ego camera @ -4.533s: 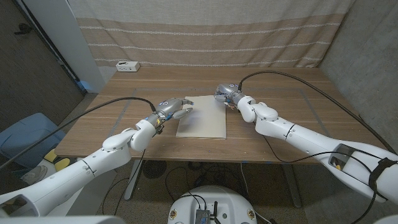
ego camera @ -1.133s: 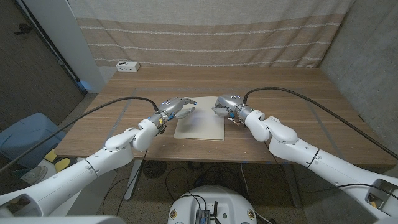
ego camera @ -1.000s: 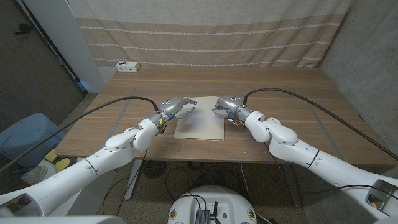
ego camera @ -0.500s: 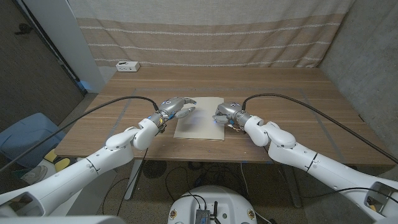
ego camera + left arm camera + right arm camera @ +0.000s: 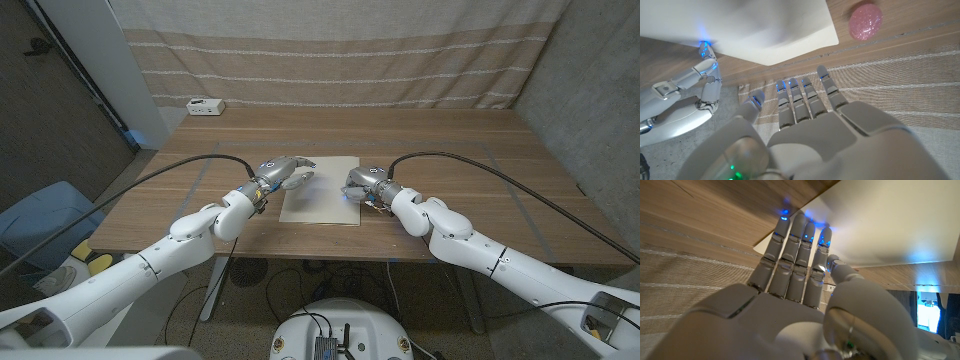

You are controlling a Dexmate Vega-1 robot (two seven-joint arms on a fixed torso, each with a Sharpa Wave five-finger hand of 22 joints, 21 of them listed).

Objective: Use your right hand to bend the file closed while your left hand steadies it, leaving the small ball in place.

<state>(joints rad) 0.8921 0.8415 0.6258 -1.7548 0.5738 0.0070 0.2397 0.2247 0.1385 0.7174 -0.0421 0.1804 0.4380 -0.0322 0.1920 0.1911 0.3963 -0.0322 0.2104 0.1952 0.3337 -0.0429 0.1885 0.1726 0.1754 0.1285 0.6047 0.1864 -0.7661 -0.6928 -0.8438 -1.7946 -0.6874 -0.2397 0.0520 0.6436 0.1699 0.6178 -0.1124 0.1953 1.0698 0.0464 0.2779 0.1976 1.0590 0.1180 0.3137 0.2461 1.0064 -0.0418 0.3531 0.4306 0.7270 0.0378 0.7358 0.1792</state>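
Both hands flanked the file [image 5: 322,189] on the tabletop [image 5: 450,140]: left hand [image 5: 280,174] spread at one edge, right hand [image 5: 362,184] with fingers straight and together over the opposite edge. A hurried fold might nudge the pink ball [image 5: 865,21] beside the file.

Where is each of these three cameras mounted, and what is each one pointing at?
Head view: from the robot's head, looking down at the wooden table, both arms, and the flat cream file.
Left wrist view: along the palm of the left hand, toward the file's corner and a small pink ball.
Right wrist view: along the palm of the right hand, fingertips at the file's edge.
All three share the file.
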